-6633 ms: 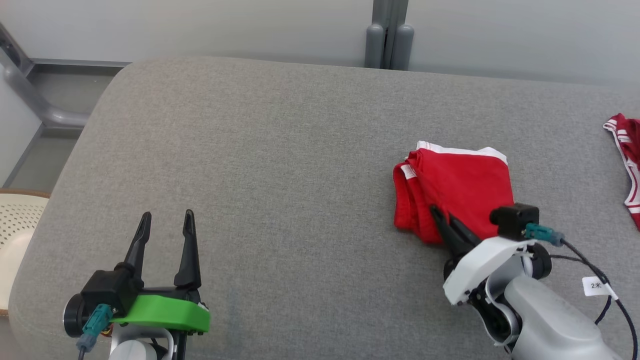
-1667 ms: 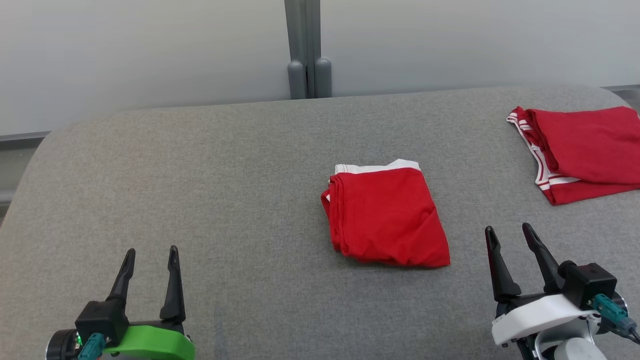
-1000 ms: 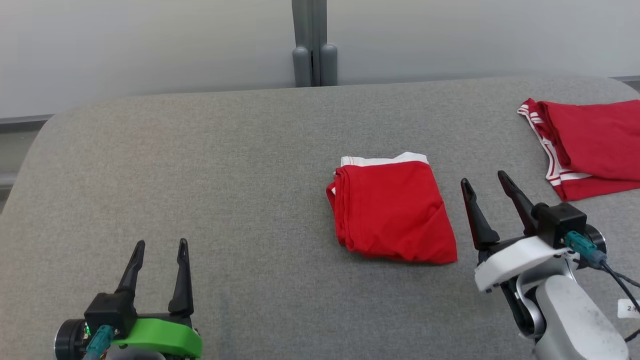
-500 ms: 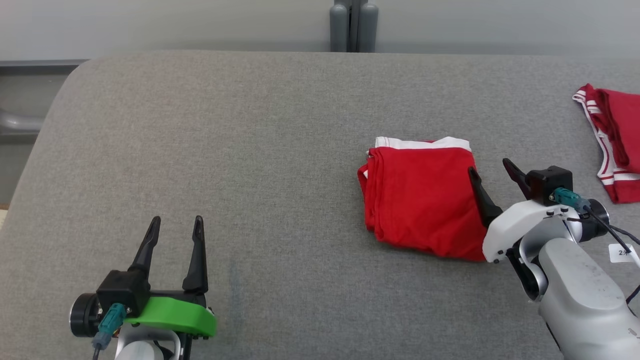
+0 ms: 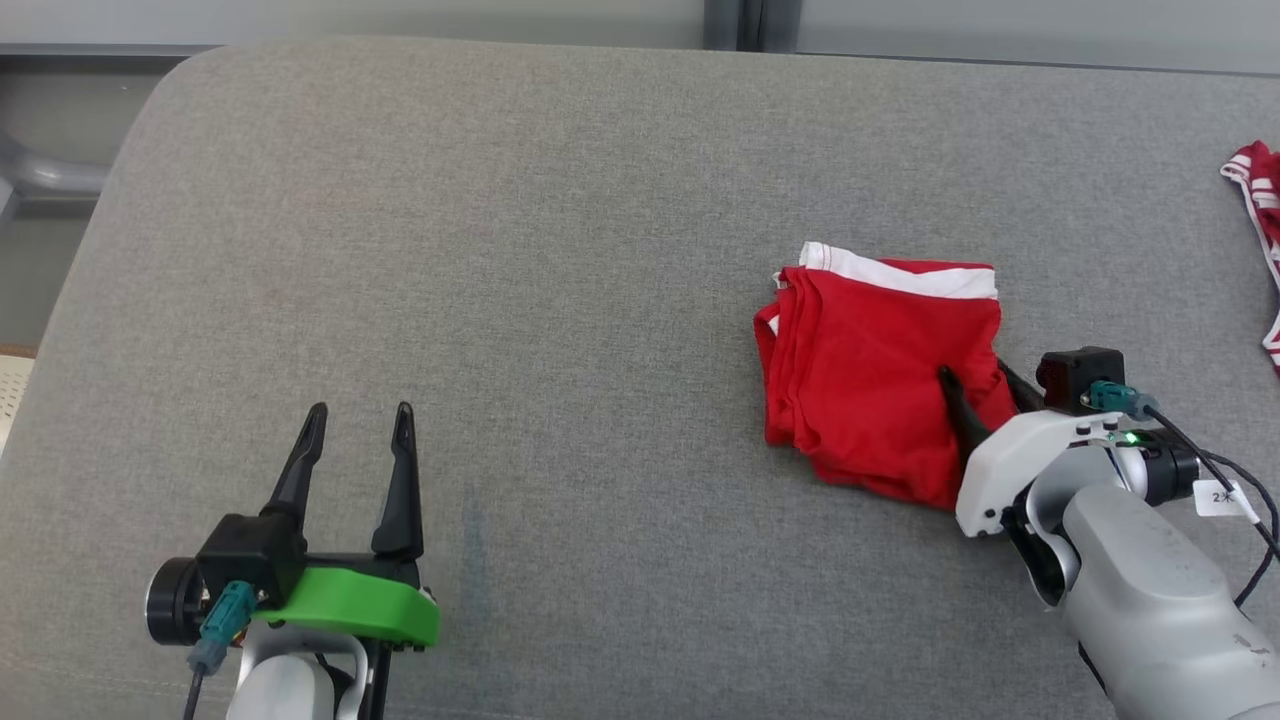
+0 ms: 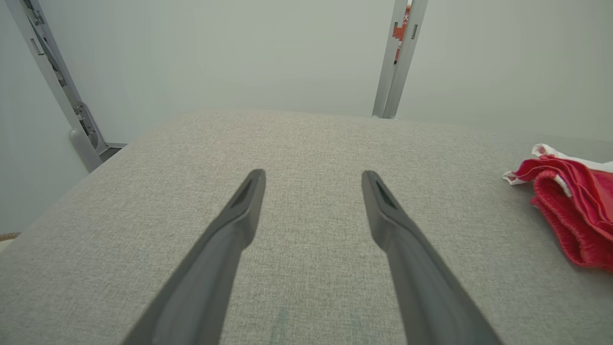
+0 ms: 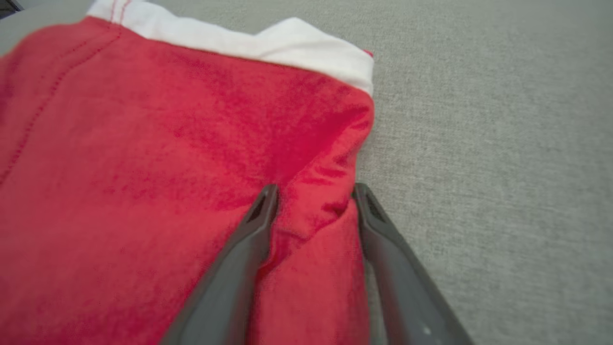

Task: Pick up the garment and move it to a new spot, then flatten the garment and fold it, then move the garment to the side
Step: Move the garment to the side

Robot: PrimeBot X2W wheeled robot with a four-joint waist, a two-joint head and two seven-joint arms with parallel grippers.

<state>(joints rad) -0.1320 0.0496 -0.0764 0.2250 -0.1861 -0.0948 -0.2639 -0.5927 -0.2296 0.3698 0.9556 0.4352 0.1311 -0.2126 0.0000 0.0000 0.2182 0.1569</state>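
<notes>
The garment (image 5: 870, 390) is a folded red piece with a white band along its far edge, lying right of centre on the grey padded table (image 5: 500, 250). My right gripper (image 5: 972, 372) is lowered onto its right edge. In the right wrist view the right gripper (image 7: 313, 191) straddles a raised ridge of the garment (image 7: 167, 143), jaws still apart with cloth bunched between them. My left gripper (image 5: 360, 410) hovers open and empty over bare table at the lower left. The left wrist view looks along the left gripper (image 6: 311, 175) with the garment (image 6: 574, 211) far to its right.
A second red garment with white stripes (image 5: 1262, 200) lies at the table's right edge. A grey metal post (image 6: 400, 57) stands behind the table's far edge. The table's rounded left corner drops off toward a pale perforated object (image 5: 12, 385).
The camera has tilted down and turned. My right gripper has moved forward and left onto the garment's right edge, its jaws have narrowed a little, and cloth has bunched between them. The left arm is unchanged.
</notes>
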